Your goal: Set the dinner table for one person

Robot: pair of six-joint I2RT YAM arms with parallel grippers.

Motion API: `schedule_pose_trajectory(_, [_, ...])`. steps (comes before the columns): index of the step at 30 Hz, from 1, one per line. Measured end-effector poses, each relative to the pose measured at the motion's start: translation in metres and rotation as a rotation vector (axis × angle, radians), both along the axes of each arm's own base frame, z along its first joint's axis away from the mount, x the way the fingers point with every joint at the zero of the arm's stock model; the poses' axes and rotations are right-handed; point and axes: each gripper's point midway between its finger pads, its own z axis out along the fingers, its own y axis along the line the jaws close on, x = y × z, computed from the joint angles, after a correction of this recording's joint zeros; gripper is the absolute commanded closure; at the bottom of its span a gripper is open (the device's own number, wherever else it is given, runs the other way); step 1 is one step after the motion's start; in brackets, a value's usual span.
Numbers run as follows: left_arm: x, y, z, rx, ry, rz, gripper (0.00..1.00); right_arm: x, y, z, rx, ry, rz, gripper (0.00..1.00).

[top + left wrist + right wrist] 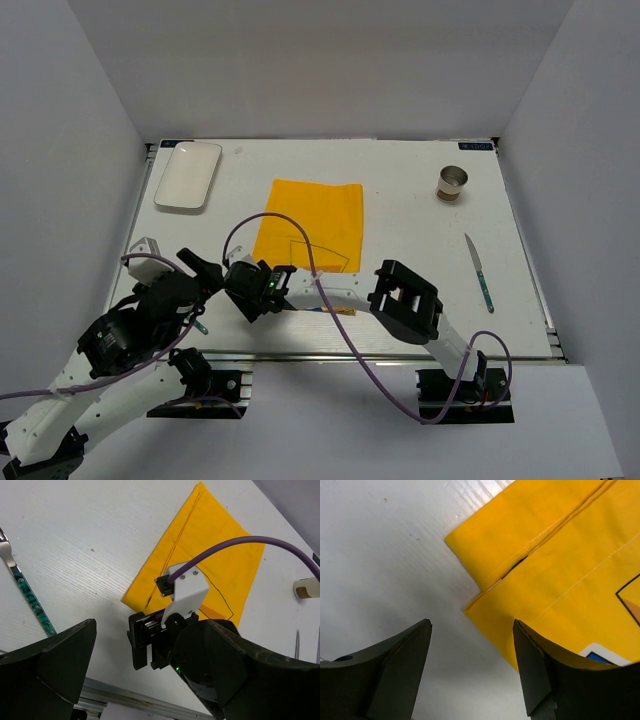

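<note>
The dinner table (410, 250) is a white tabletop. A yellow cloth mat (312, 225) lies flat at its middle. My right gripper (250, 293) reaches left across the table and hovers open over the mat's near left corner (485, 600). In the right wrist view the gripper (472, 680) has one finger over the cloth and the other over bare table. My left gripper (205, 272) is open and empty just left of it; the left wrist view (150, 645) shows the right wrist between its fingers. A green-handled fork (30, 597) lies to the left, mostly hidden under my left arm in the top view.
A white rounded plate (188, 175) sits at the far left corner. A small cup (452, 184) stands at the far right. A knife (479, 272) with a teal handle lies at the right. A purple cable (330, 310) loops over the near edge of the mat.
</note>
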Motion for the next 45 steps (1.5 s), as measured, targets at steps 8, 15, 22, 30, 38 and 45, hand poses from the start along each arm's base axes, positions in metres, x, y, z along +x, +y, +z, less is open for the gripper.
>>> schedule_pose_trajectory(8, [0.000, 0.001, 0.001, -0.015, -0.006, 0.012, 0.02, -0.002, -0.004, -0.014, -0.033, -0.013, -0.047, 0.50])
schedule_pose_trajectory(15, [0.000, 0.001, 0.000, -0.013, -0.003, 0.013, 0.02, 0.005, -0.008, -0.015, -0.044, -0.041, -0.081, 1.00])
schedule_pose_trajectory(22, [0.000, 0.000, -0.001, -0.012, -0.002, 0.013, 0.02, 0.008, -0.013, -0.010, -0.020, -0.055, -0.111, 1.00])
schedule_pose_trajectory(30, [0.015, -0.022, -0.029, 0.058, 0.095, 0.007, 0.02, 0.049, -0.073, 0.067, 0.148, -0.114, -0.300, 1.00])
schedule_pose_trajectory(38, [0.037, -0.071, -0.104, 0.126, 0.288, -0.019, 0.02, 0.100, -0.198, 0.117, 0.285, -0.210, -0.638, 1.00])
schedule_pose_trajectory(45, [0.050, -0.084, -0.146, 0.187, 0.376, 0.047, 0.02, 0.071, -0.267, 0.105, 0.299, -0.216, -0.776, 1.00])
